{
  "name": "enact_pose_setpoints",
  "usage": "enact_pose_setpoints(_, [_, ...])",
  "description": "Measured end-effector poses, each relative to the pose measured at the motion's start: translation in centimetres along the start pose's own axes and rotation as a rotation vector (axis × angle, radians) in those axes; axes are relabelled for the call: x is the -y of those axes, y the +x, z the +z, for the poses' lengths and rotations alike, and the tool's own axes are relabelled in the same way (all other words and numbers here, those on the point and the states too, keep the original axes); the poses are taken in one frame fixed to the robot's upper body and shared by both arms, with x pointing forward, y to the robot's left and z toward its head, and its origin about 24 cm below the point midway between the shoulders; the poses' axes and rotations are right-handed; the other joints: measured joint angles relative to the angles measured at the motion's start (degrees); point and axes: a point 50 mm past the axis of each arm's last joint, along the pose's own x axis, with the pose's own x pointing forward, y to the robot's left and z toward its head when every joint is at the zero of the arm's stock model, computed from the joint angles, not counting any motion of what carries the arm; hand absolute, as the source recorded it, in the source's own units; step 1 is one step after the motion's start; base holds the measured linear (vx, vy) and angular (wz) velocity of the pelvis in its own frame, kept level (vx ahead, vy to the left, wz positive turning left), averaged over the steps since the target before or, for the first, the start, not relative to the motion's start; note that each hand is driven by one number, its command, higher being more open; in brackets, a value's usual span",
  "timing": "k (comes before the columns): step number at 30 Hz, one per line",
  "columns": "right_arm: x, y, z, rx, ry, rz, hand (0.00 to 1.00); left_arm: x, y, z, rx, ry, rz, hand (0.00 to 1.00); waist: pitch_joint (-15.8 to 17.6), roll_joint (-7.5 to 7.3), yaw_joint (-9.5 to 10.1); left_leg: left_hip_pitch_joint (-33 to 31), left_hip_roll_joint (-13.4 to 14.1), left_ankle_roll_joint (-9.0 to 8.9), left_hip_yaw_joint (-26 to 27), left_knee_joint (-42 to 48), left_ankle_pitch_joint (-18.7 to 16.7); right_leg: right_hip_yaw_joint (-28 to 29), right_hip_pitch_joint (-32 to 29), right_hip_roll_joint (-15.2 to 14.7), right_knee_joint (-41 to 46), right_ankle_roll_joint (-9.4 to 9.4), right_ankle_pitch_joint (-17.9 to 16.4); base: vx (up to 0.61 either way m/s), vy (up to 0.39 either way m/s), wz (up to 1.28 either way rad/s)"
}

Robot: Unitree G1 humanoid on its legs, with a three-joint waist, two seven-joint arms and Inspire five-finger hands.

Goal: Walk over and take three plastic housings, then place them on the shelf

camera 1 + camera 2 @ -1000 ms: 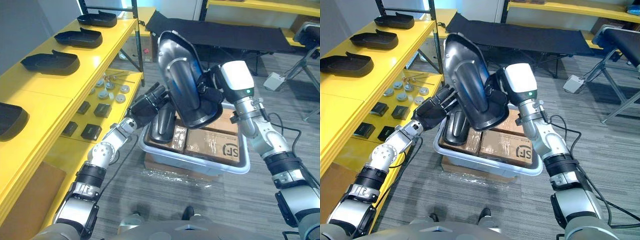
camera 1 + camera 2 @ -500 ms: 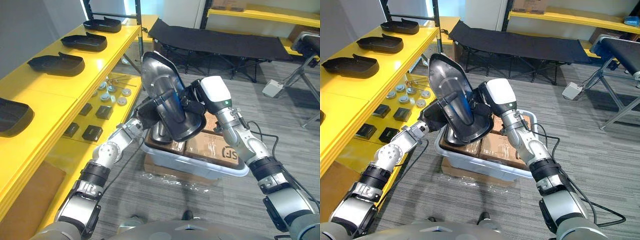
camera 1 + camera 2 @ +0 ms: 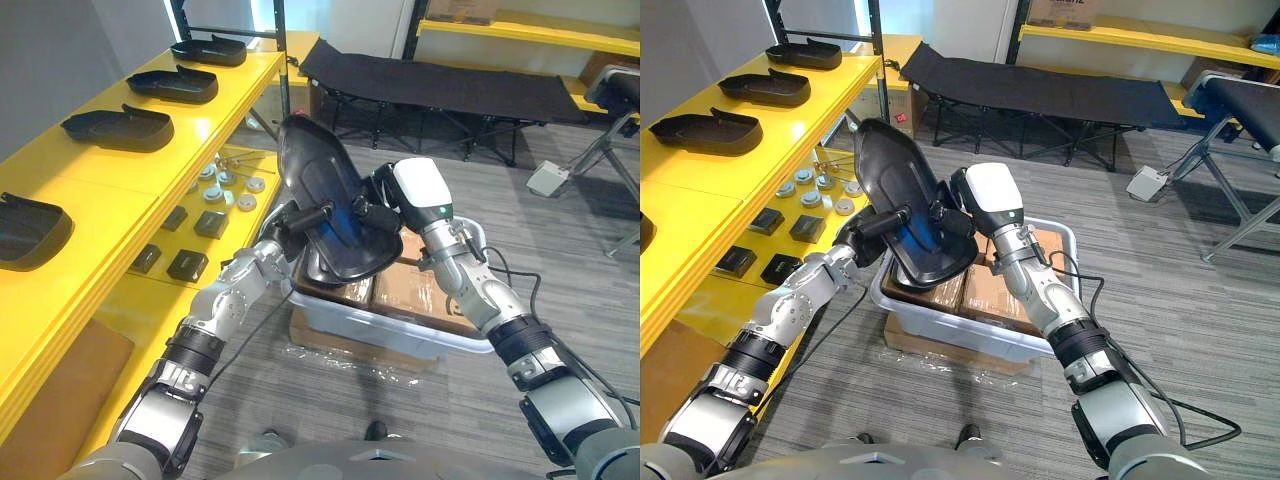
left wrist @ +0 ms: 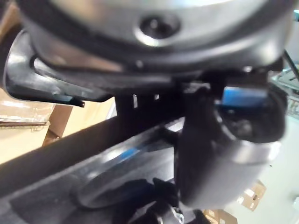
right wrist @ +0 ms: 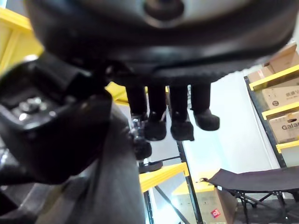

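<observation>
A large black plastic housing [image 3: 318, 165] hangs tilted above the grey bin [image 3: 400, 335], held between both hands. My left hand [image 3: 290, 222] grips its left rim, thumb across the inner face and fingers behind. My right hand [image 3: 372, 212] is shut on the housing's right edge. In the right wrist view its fingers [image 5: 169, 116] are curled beside the housing's grey wall [image 5: 117, 186]. In the left wrist view the housing [image 4: 70, 177] lies close under my thumb [image 4: 205, 154].
The yellow shelf [image 3: 150, 170] on the left carries several black housings [image 3: 115, 128]. Its lower level holds small black and silver parts [image 3: 205, 222]. Cardboard boxes [image 3: 425, 290] fill the bin. A black folding cot [image 3: 440, 85] stands behind.
The housing has come down and swung left toward the shelf. My left hand's fingers have closed on its rim. The right hand kept its grip; the camera shifted.
</observation>
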Motion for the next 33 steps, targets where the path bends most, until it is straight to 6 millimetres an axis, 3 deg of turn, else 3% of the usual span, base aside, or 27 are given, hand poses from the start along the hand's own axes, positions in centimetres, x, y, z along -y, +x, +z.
enact_pose_setpoints(8, [1.9, 0.0, 1.4, 0.011, 0.073, -0.159, 0.0, 1.2, -1.2, 1.1, 0.167, -0.012, -0.025, 0.0, -0.1, 0.17, -0.14, -0.8, -0.2, 0.12, 0.7, 1.0, -0.9, 0.4, -0.7, 0.1, 0.3, 0.02, 0.0, 0.01, 0.008, -0.04])
enact_pose_setpoints(9, [2.1, 0.0, 1.6, 0.015, 0.083, -0.182, 1.0, 1.3, -1.5, 1.2, 0.191, -0.023, -0.026, 0.0, -0.1, 0.19, -0.25, -0.8, -0.2, 0.12, 0.7, 1.0, -0.9, 0.4, -0.7, 0.1, 0.3, 0.02, 0.0, 0.04, 0.029, -0.02])
enact_pose_setpoints(12, [2.4, -0.4, 2.0, 0.01, 0.119, -0.225, 1.0, 1.7, -1.8, 1.0, 0.232, -0.058, -0.028, 0.0, -0.2, 0.33, -0.22, -0.8, -0.1, 0.09, 0.8, 0.9, -0.9, 0.3, -0.8, 0.1, 0.3, 0.03, 0.0, 0.01, 0.01, 0.0])
enact_pose_setpoints(18, [1.9, -1.5, 3.7, -0.03, 0.383, -0.317, 1.0, 1.4, -2.7, 0.6, 0.343, -0.219, 0.02, 0.0, -0.6, 1.03, -0.35, -0.8, -0.2, 0.06, 0.9, 0.9, -1.0, 0.3, -0.9, 0.1, 0.2, 0.05, 0.0, 0.0, 0.0, 0.0])
enact_pose_setpoints(21, [0.7, -2.4, 4.9, -0.024, 0.465, -0.283, 1.0, 1.5, -3.2, 2.3, 0.48, -0.261, 0.049, 0.0, -0.7, 1.17, -0.42, -0.8, -0.1, 0.04, 1.0, 0.9, -1.0, 0.3, -1.0, 0.1, 0.0, -0.04, -0.2, 0.0, 0.0, 0.0])
enact_pose_setpoints(27, [1.2, -2.3, 5.3, -0.073, 0.591, -0.348, 1.0, 2.5, -5.3, 4.9, 0.69, -0.117, 0.092, 0.0, -0.9, 1.6, -0.25, -1.0, -0.1, -0.01, 0.9, 0.9, -1.0, 0.1, -1.5, 0.0, 0.0, -0.16, -0.3, 0.02, 0.013, 0.0])
enact_pose_setpoints(33, [0.9, -4.1, 3.0, -0.276, 0.703, -0.402, 1.0, 1.3, -7.8, 6.2, 0.853, 0.168, 0.385, 0.0, -1.1, 1.84, -0.43, -1.3, -0.1, 0.0, 0.9, 0.8, -1.0, 0.0, -1.8, 0.0, 0.0, -0.11, -0.5, 0.04, 0.022, 0.0])
